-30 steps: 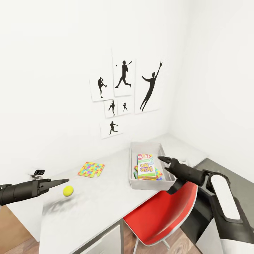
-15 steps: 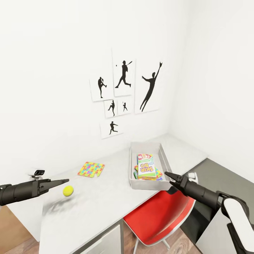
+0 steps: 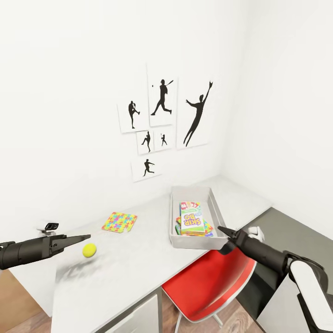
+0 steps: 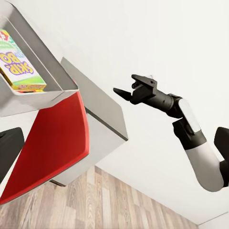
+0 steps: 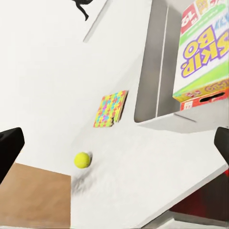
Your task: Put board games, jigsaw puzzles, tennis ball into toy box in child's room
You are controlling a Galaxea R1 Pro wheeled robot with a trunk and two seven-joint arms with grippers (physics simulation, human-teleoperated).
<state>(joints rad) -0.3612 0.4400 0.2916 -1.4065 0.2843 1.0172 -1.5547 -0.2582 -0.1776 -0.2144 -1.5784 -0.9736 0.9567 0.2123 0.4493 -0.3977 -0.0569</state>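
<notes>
Fingers: left gripper (image 3: 85, 237) spread wide, empty, tennis ball (image 3: 89, 250) at its 5 o'clock; right gripper (image 3: 222, 230) spread wide.

Left arm enters low from the head view's left edge, held approx. level, forearm dark; left gripper (image 3: 82, 238) points toward centre, fingers wide apart but seen edge-on as a thin taper, nothing between them. Right arm rises from the lower right corner, white upper segment, dark forearm angled up and inward. Right gripper (image 3: 225, 231) has its fingers spread apart w/ nothing held; the left wrist view shows the same (image 4: 128, 88).
</notes>
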